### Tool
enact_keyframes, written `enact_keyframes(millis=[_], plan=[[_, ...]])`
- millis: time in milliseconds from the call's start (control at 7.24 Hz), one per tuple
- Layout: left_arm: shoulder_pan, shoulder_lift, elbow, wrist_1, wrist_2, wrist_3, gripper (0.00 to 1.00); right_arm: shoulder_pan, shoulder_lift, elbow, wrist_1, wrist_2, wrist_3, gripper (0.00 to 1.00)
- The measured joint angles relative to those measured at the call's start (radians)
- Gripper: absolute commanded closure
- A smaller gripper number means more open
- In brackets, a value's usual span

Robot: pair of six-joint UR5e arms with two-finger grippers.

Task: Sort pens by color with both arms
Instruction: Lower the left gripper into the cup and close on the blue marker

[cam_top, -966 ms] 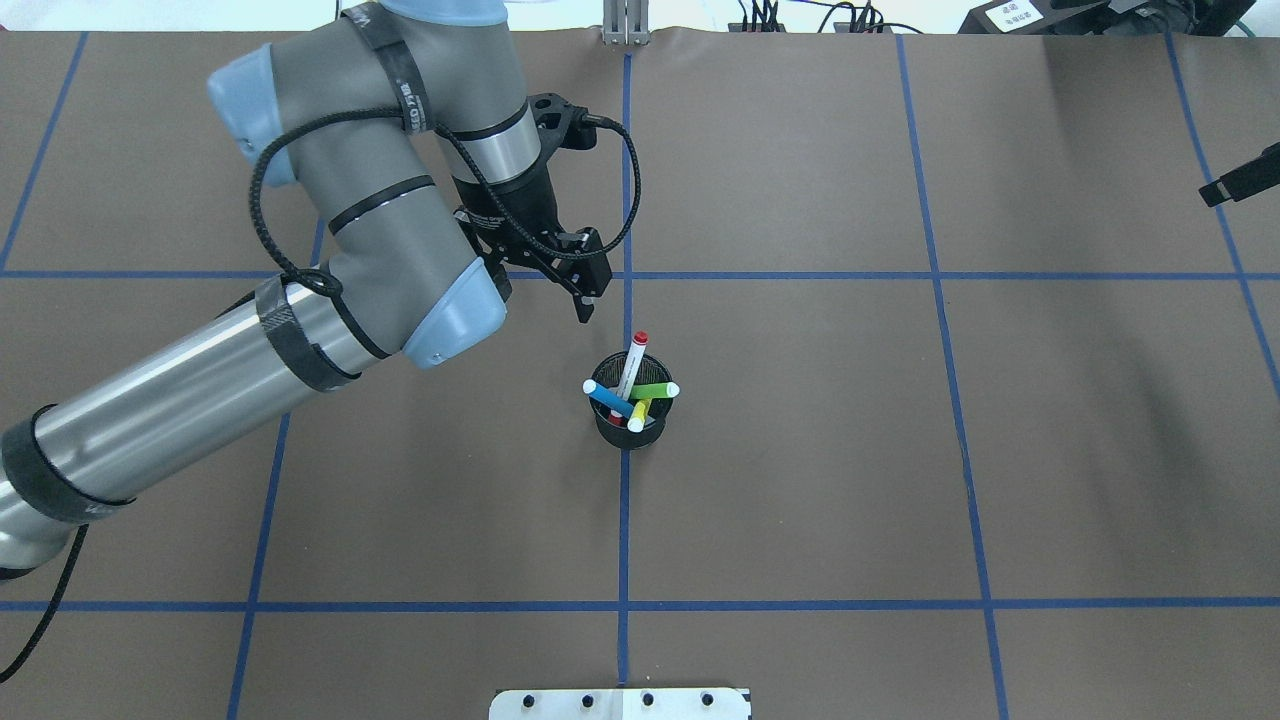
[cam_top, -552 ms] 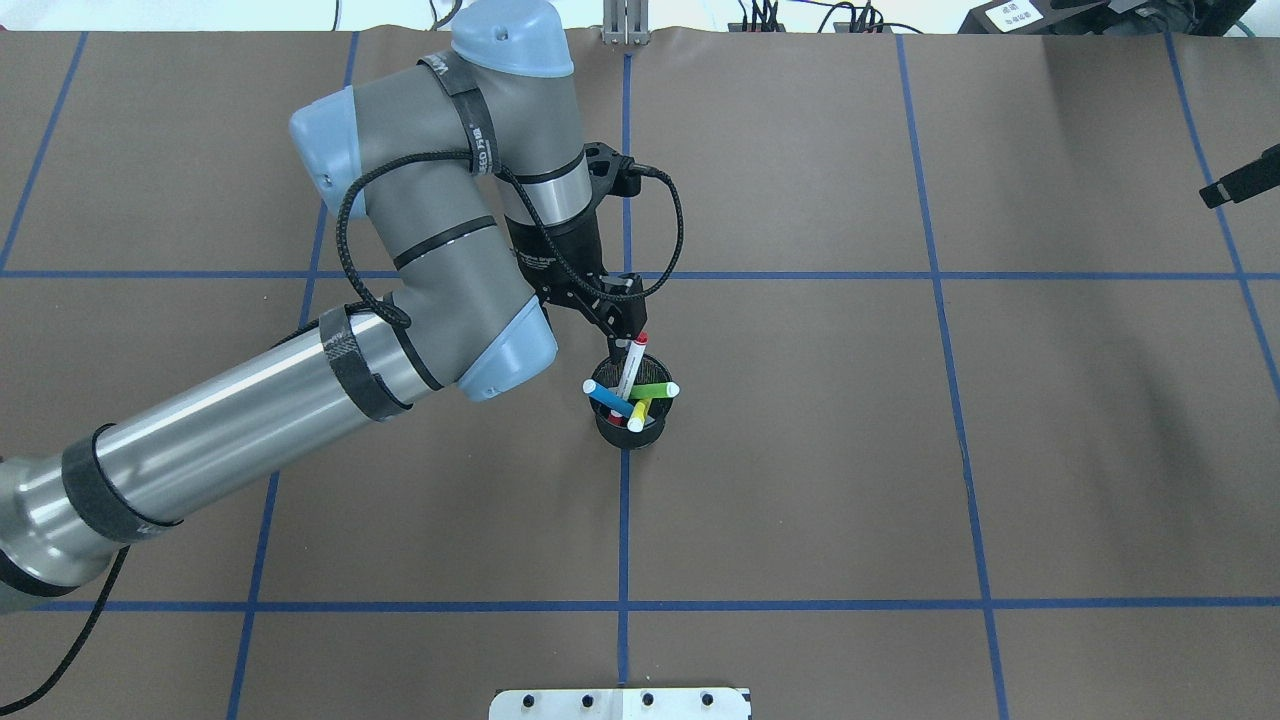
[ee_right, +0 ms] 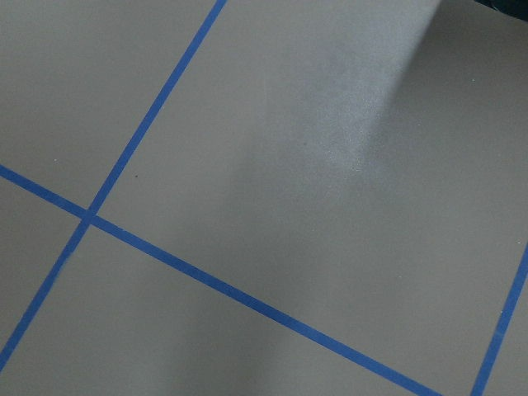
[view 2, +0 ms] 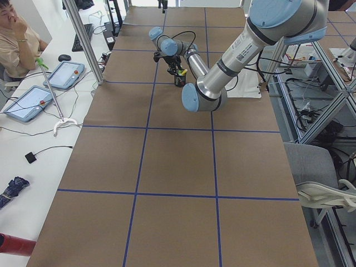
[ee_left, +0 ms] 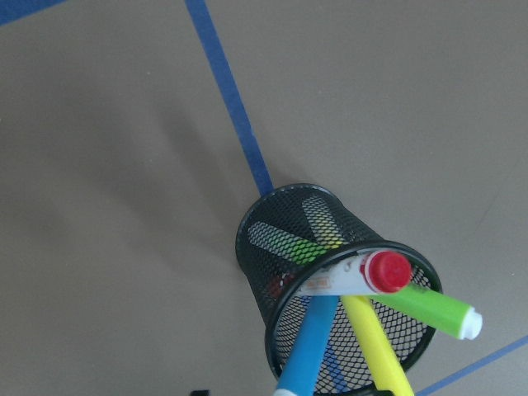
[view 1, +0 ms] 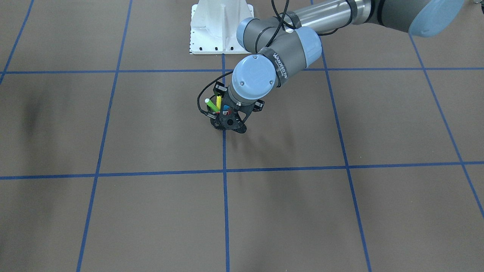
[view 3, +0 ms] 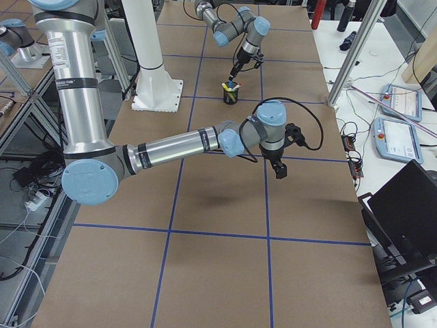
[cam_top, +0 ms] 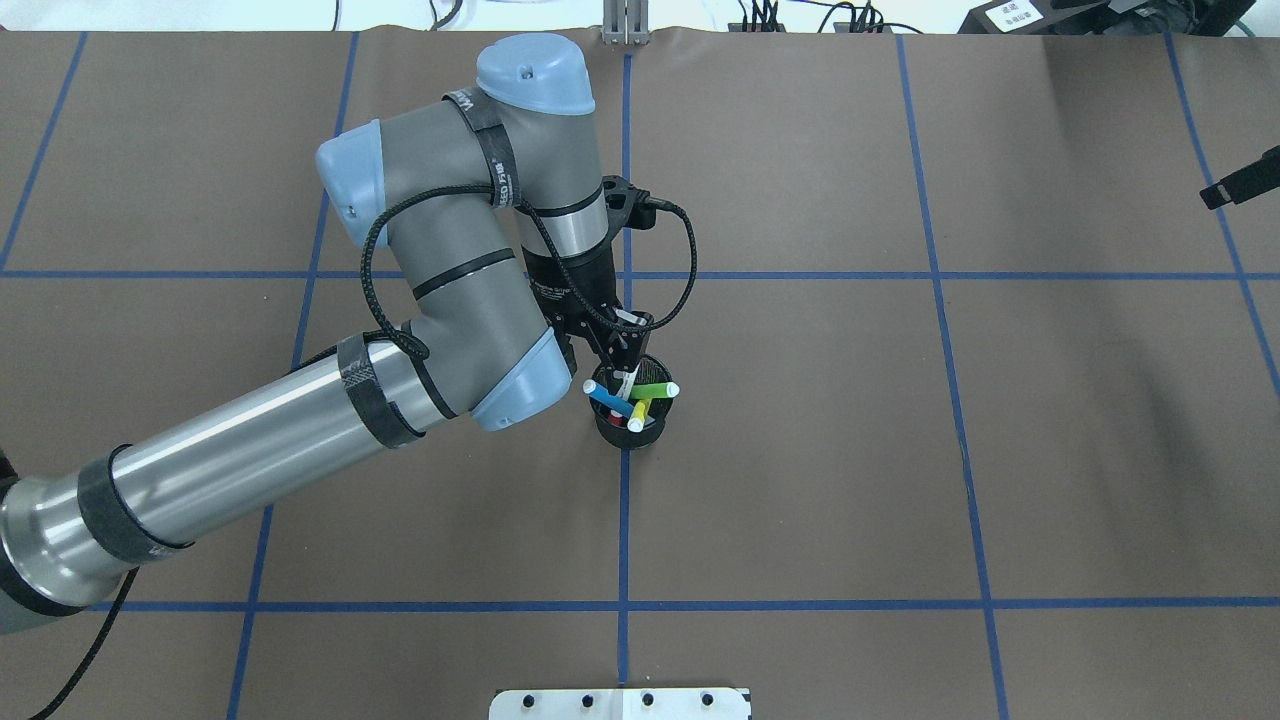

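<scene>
A black mesh cup (cam_top: 630, 425) on the centre blue line holds the pens: a blue one (cam_top: 606, 398), a green one (cam_top: 656, 389), a yellow one (cam_top: 640, 414) and a white-barrelled one (cam_top: 628, 380) with a red cap (ee_left: 388, 271). My left gripper (cam_top: 622, 352) hangs just over the cup's far rim, open, its fingers on either side of the blue pen's end. In the left wrist view no finger touches the red cap. Only a black piece of my right gripper (cam_top: 1240, 185) shows at the far right edge, away from the cup. Whether it is open or shut does not show.
Blue tape lines (cam_top: 624, 520) divide the brown table into squares. The white mounting pedestal (view 1: 221, 28) stands at the robot's side of the table. A person (view 2: 19, 39) sits by tablets at a side desk, off the table.
My left arm has swung right and toward the cup. Its gripper went from beyond the cup down toward the blue pen's end. The pens and cup have not moved.
</scene>
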Motion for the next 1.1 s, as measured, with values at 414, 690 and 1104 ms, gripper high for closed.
enact_keyframes(millis=[414, 690, 1104], plan=[[0.019, 0.004, 0.001, -0.001, 0.0, 0.0, 0.48, 0.0, 0.0, -0.003, 0.0, 0.0, -0.001, 0.0], [0.025, 0.007, 0.001, -0.002, 0.0, 0.0, 0.53, 0.0, 0.0, -0.004, 0.0, 0.0, -0.001, 0.0], [0.028, 0.007, 0.0, -0.003, -0.001, 0.0, 0.53, 0.0, 0.0, -0.004, 0.0, 0.001, 0.0, 0.0]])
